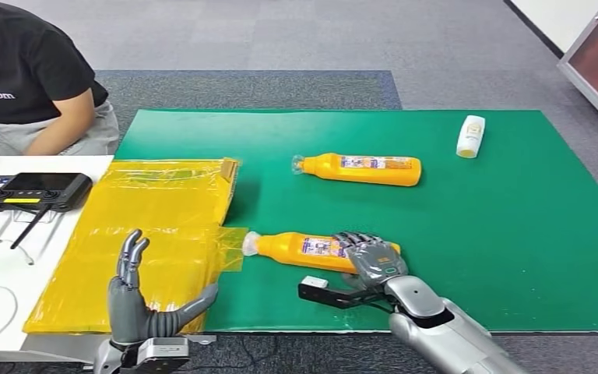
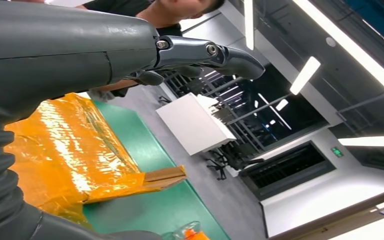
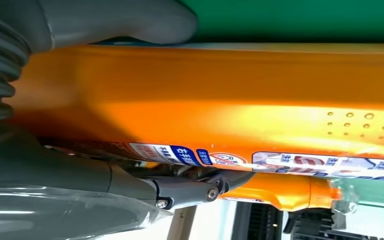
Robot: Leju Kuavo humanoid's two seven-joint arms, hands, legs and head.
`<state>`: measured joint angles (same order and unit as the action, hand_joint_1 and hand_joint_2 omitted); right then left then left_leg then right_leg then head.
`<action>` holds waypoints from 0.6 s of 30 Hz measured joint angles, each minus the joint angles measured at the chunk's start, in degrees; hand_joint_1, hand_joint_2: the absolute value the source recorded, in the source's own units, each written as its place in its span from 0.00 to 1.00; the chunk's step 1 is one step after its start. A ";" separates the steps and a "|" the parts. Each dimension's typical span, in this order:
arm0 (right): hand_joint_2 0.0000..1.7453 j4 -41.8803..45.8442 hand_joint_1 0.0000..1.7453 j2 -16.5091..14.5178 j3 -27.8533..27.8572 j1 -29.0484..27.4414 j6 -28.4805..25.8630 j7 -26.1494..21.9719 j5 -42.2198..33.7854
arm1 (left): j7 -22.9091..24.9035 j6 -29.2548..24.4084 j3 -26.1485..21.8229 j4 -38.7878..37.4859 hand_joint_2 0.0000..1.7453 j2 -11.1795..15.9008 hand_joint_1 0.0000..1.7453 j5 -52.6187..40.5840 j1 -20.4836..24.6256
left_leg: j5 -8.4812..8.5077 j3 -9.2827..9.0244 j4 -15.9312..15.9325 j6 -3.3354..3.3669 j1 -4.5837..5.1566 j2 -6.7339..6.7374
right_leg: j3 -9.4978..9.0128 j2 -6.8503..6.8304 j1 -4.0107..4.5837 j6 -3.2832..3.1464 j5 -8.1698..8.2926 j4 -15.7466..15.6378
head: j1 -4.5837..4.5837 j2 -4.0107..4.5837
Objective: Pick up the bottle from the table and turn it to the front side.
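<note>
1. closest in, the left hand (image 1: pixel 136 300) is up over the front edge of the counter (image 1: pixel 514 234), fingers spread apart with nothing in them, smooth grey shell with darker metal fingertips
2. the right hand (image 1: pixel 370 261) is wrapped over the near orange bottle (image 1: pixel 311 249), which lies on its side on the green mat near the front edge; the right wrist view shows the thick grey thumb on one side of the glossy plastic body and a dark finger (image 3: pixel 190 190) on the other, so it's clamped on it
3. that bottle is long and smooth, clear cap end pointing toward the yellow plastic sheet (image 1: pixel 148 226), printed label strip with blue and white bits, small raised dots moulded near one end
4. the yellow sheet is crinkly and shiny, covering a flat cardboard box whose brown flap (image 2: pixel 165 175) peeks out
5. further back a second orange bottle (image 1: pixel 362 169) lies on its side, well apart from the first
6. far right, a small white bottle (image 1: pixel 471 135) lies on the mat
7. back left, a person in a black shirt (image 1: pixel 23 78) sits behind a white table with a black device (image 1: pixel 39 189)
</note>
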<state>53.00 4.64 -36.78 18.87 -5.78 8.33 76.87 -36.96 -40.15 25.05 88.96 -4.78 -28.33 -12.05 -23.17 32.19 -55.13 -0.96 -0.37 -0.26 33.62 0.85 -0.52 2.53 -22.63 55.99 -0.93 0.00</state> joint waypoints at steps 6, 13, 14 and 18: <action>1.00 -3.11 1.00 -0.68 0.45 1.20 -2.11 -1.72 -0.02 | 0.01 0.00 0.45 -0.02 1.00 0.41 0.00 0.05 0.29 | 0.19 -0.29 0.00 0.08 -0.01 0.02 | -0.32 0.04 0.01 0.00 0.03 -0.12 | 0.01 0.00; 1.00 -3.64 1.00 -1.07 1.58 0.16 -6.33 -5.09 -2.97 | -0.04 0.00 0.60 -0.02 1.00 0.69 0.00 0.16 0.42 | 0.17 -0.29 0.00 0.13 -0.01 0.02 | -0.38 0.04 0.01 -0.01 0.06 -0.17 | 0.02 0.00; 1.00 -3.42 1.00 -1.20 2.02 -0.28 -7.19 -6.83 -4.88 | -0.20 0.00 0.61 -0.02 1.00 0.72 0.00 0.38 0.42 | 0.18 -0.29 0.00 0.13 -0.01 0.02 | -0.38 0.04 0.01 -0.03 0.08 -0.17 | 0.01 0.00; 1.00 -0.58 1.00 -1.57 4.63 -3.19 -8.97 -17.85 -18.47 | -1.92 1.41 0.69 0.08 1.00 0.84 0.00 4.81 0.68 | 0.12 -0.28 -0.01 0.04 -0.01 0.06 | -0.55 0.15 0.02 0.15 0.26 -0.16 | 0.01 0.00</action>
<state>52.42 3.07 -32.16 15.67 -14.75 -9.52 58.40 -38.88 -38.74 25.74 89.04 -3.94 -23.52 -11.38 -23.05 31.91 -55.14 -0.92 -0.39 -0.20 33.07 0.99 -0.51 2.68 -22.37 55.83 -0.93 0.00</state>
